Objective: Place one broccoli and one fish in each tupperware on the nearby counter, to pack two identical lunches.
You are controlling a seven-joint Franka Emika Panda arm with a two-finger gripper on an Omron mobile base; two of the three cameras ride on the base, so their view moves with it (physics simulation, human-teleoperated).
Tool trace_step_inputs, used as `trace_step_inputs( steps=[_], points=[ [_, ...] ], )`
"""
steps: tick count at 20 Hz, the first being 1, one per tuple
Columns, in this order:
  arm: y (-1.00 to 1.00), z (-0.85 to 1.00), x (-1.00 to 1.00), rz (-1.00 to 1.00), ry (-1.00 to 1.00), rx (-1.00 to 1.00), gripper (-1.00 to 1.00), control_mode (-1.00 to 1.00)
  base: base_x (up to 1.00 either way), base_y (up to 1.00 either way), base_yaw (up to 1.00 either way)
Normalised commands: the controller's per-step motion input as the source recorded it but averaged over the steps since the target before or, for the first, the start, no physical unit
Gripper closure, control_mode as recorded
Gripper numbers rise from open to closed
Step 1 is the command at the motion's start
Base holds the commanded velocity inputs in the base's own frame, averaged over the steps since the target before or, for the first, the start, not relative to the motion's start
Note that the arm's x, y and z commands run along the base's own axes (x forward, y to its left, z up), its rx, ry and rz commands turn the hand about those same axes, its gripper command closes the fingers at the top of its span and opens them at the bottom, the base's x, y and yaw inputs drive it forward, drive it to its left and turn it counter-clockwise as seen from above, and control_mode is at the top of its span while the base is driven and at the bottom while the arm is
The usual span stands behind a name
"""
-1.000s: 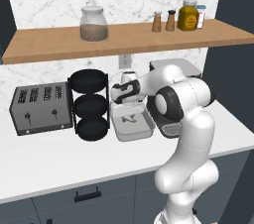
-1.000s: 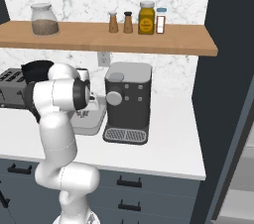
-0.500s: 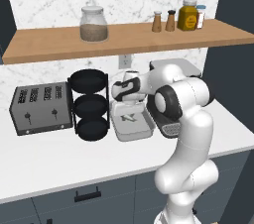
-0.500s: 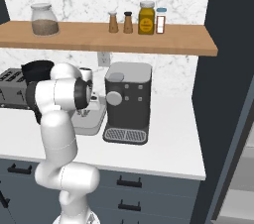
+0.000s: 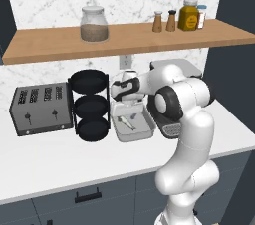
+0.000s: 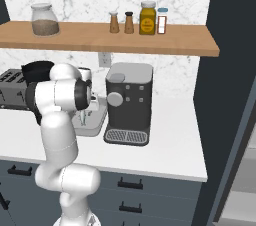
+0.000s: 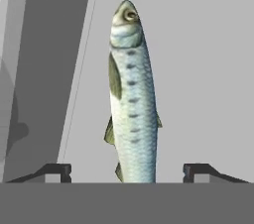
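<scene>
A: Item one, nearest: the gripper [image 7: 127,172]. Condition?

B: Jaws spread wide, gripping nothing. In the hand view the two dark tips stand well apart at either side, and the fish [image 7: 131,94] lies lengthwise between them, touching neither.

A: Item two, the fish. Position?

B: Flat on the pale floor of the tupperware [image 7: 198,69], head pointing away from the jaws, silver-blue scales up. In the left base view it is a small pale sliver [image 5: 127,123] inside the tray [image 5: 145,128].

A: Item three, the tupperware?

B: Light-grey, rounded corners, raised rim. It sits on the white tabletop [image 5: 60,157], just beside the black three-tier rack [image 5: 89,104] on one side and the coffee machine [image 6: 129,102] on the other. In the right base view its near corner [image 6: 95,125] shows behind the arm.

A: And the hand itself, seen from the base?

B: It hangs right above the tray [image 5: 124,100], pointing down.

A: Further entries on the tabletop?

B: A dark toaster [image 5: 40,108] left of the rack, against the marble wall.

A: Farthest?

B: A wooden shelf [image 5: 129,40]: one glass jar [image 5: 94,24] with brown contents, two small shakers [image 5: 164,21], a yellow jar [image 5: 189,15], and a small bottle [image 6: 162,20] at the end.
</scene>
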Motion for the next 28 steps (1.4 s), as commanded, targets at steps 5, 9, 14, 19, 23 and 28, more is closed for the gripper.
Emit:
trace_step_inputs(
  steps=[5, 9, 14, 19, 23, 28],
  points=[
    [-0.19, 0.24, -0.22, -0.11, 0.01, 0.00, -1.00, -1.00, 0.00, 0.00, 0.00],
    [-0.53, 0.31, -0.85, -0.15, 0.00, 0.01, -1.00, -1.00, 0.00, 0.00, 0.00],
    [-0.20, 0.18, -1.00, -0.10, 0.00, 0.00, -1.00, -1.00, 0.00, 0.00, 0.00],
    [0.07, 0.43, -1.00, 0.00, -0.06, 0.00, -1.00, -1.00, 0.00, 0.00, 0.00],
    [0.01, 0.66, -1.00, 0.00, -0.10, -0.01, -1.00, -1.00, 0.00, 0.00, 0.00],
    [-0.07, 0.77, -1.00, 0.00, -0.12, 0.00, -1.00, -1.00, 0.00, 0.00, 0.00]
  ],
)
